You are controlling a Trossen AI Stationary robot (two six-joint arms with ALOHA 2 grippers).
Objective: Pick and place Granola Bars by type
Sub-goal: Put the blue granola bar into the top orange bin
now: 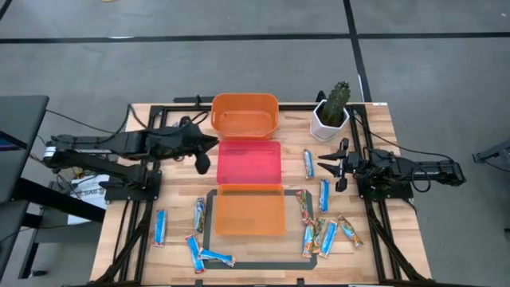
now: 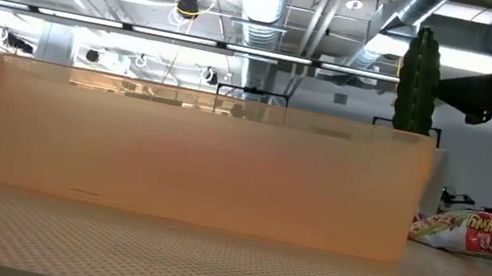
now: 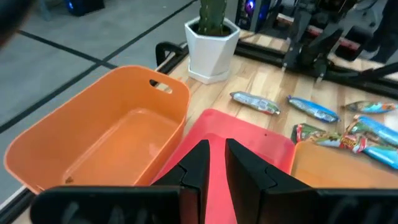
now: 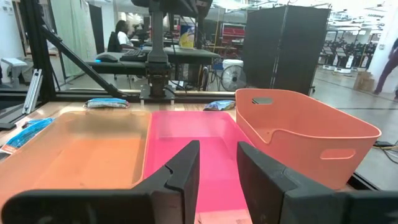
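Sorting not begun, I judge: all 3 trays (image 1: 249, 162) sit empty, the granola bars (image 1: 322, 236) lie scattered on the table around them, and my left gripper (image 1: 202, 158) and right gripper (image 1: 331, 165) hover slightly spread, holding nothing.

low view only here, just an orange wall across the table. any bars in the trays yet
observer: None. The orange tray, pink tray and orange bin all look empty.
operator: where are the bars then
observer: The Granola Bars lie loose on the table, on both sides of the orange tray.
operator: which hand is nearer them
observer: The right hand, open and empty, next to a blue bar. The left hand is at the pink tray's far corner.
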